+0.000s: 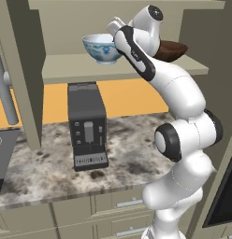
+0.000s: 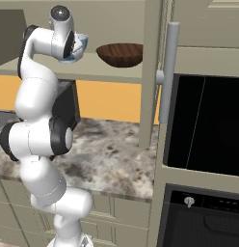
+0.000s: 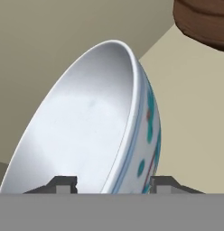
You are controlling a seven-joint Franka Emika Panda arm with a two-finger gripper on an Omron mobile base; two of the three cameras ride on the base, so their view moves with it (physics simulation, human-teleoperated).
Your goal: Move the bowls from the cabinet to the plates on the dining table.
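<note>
The white bowl with blue pattern stands on the open cabinet's shelf. My gripper reaches in at its rim. One fingertip is inside the bowl, with a small gap to the wall. The other fingertip is against the outer side, so the jaws are not clamped. The dark brown wood-grain bowl sits on the same shelf, just to the right. The plates and the dining table are out of view.
A black coffee machine stands on the speckled counter under the shelf. A cabinet door with a long silver handle hangs open beside a black wall oven. A stovetop corner lies far left.
</note>
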